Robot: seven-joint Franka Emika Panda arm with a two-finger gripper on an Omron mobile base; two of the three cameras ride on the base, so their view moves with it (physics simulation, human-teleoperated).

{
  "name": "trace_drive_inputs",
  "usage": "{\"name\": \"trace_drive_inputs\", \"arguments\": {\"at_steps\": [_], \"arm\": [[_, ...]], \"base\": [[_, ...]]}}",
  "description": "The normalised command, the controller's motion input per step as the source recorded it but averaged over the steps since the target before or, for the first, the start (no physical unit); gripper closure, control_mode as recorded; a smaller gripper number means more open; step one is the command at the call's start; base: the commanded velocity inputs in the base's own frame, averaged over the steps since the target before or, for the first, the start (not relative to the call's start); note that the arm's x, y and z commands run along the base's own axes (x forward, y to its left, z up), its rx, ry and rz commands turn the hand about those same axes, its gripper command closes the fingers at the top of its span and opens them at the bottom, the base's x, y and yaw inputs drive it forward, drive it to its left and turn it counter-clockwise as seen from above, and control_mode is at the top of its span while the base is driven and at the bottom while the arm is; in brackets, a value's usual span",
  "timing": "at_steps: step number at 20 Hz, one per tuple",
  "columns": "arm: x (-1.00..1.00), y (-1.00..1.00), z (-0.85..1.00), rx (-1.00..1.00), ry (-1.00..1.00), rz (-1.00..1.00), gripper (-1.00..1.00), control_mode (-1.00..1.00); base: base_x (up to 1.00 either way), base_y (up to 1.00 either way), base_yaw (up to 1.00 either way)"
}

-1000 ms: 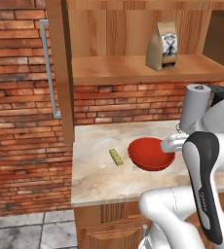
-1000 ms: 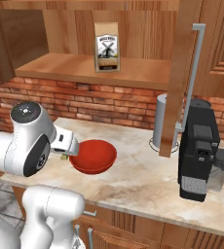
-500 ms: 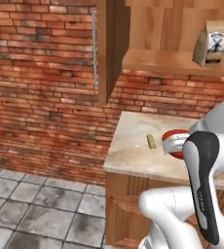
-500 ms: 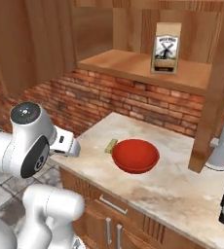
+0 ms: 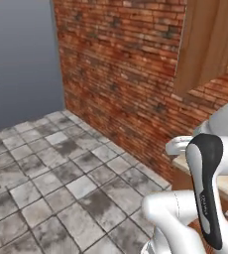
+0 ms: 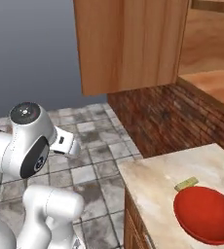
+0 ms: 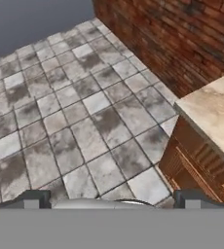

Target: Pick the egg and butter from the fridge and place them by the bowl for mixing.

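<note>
While fingers (image 7: pixel 109 199) stand wide, empty, over grey stone floor tiles (image 7: pixel 80 112) | glossy round red bowl (image 6: pixel 205 214) touching thin yellow butter (image 6: pixel 186 183) on speckled bench (image 6: pixel 153 185)

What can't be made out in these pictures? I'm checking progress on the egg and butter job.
- Bowl: right base view, right side cut by the right edge.
- Butter: right base view, near side right at the bowl's rim; touching or apart, unclear.
- Counter: hand view, cut off by the right edge.
- Claw: hand view, just the open tips rise above the bottom band.

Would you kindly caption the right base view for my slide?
Red bowl on the counter corner with the butter just behind it, arm over tiled floor.
</note>
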Motion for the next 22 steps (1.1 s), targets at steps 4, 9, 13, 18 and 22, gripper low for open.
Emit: {"name": "trace_drive_inputs", "arguments": {"at_steps": [4,9,13,18,22], "arm": [[0.0,0.0,0.0,0.0,0.0,0.0,-1.0,1.0],[0.0,0.0,0.0,0.0,0.0,0.0,-1.0,1.0],[0.0,0.0,0.0,0.0,0.0,0.0,-1.0,1.0],[0.0,0.0,0.0,0.0,0.0,0.0,-1.0,1.0],[0.0,0.0,0.0,0.0,0.0,0.0,-1.0,1.0]], "base": [[-0.05,0.0,1.0],[-0.07,0.09,1.0],[-0.02,0.18,0.98],[0.27,0.29,0.65],[0.68,0.2,0.42]]}}
